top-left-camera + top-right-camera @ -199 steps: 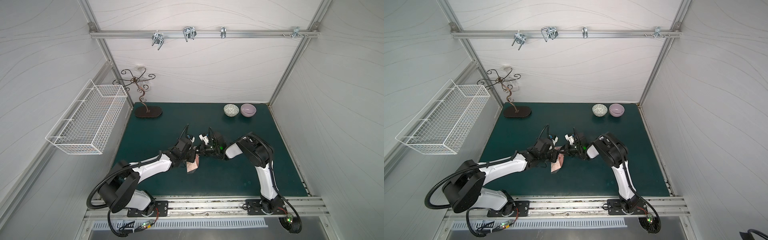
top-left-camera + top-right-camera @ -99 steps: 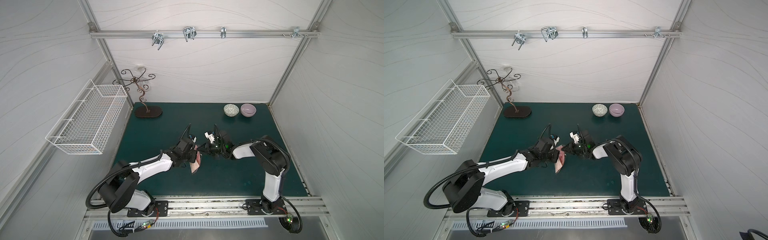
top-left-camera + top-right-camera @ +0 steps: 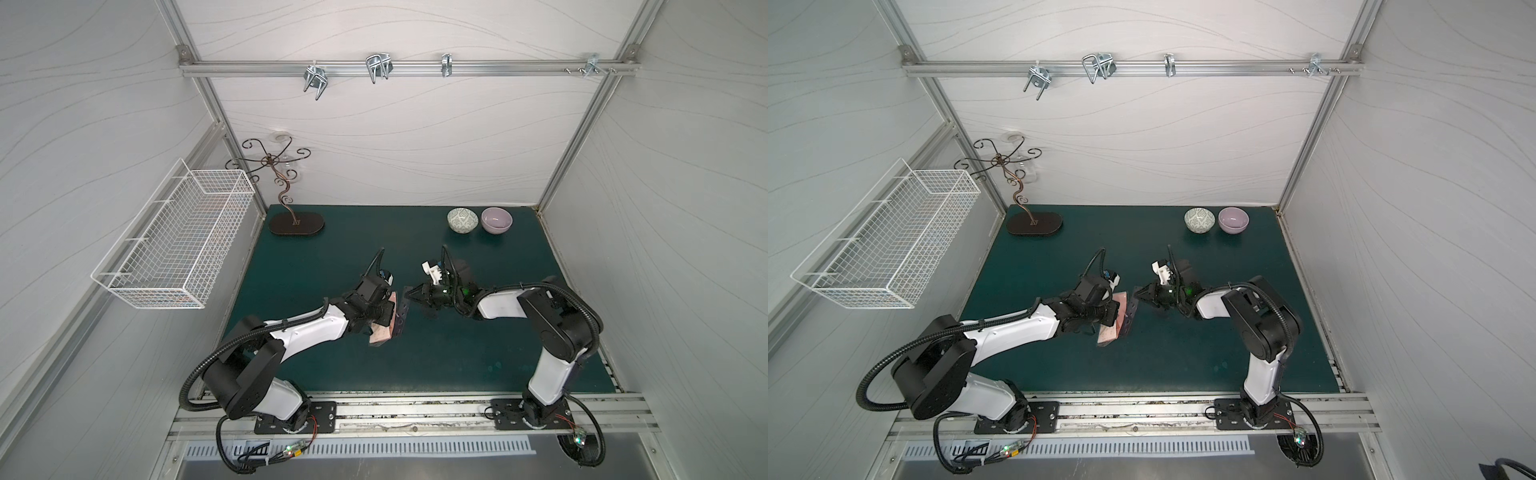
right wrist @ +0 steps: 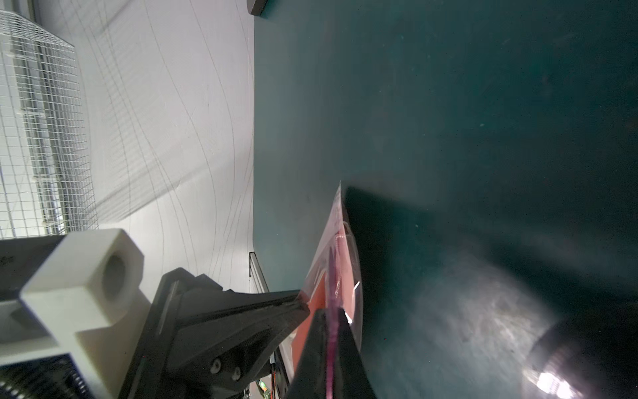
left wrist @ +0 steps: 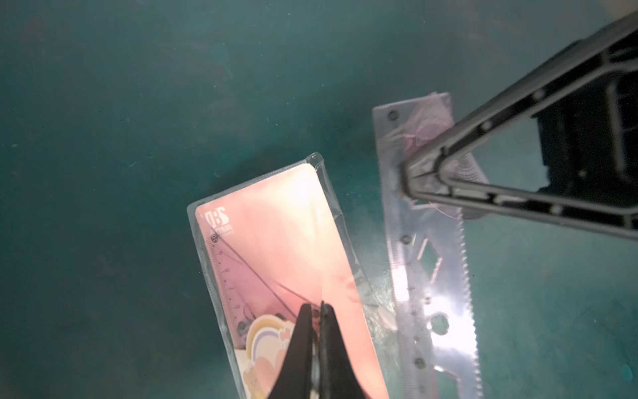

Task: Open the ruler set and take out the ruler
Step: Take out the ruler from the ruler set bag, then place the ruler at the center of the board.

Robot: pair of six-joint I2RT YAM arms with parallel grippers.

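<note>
Pinching the ruler set [image 5: 276,241] near one end, the left hand [image 5: 316,308] has its fingers [image 5: 303,340] pressed together on the clear sleeve with the pink card, up over the green counter [image 5: 103,103]. The right hand [image 5: 409,179] is pinched tight on the see-through ruler [image 5: 433,266], which is out of the sleeve and just beside it.

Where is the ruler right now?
In the left wrist view the ruler is pinched in the right gripper, just beside the ruler set that the left gripper holds; in both top views this is mid-table between the arms.
</note>
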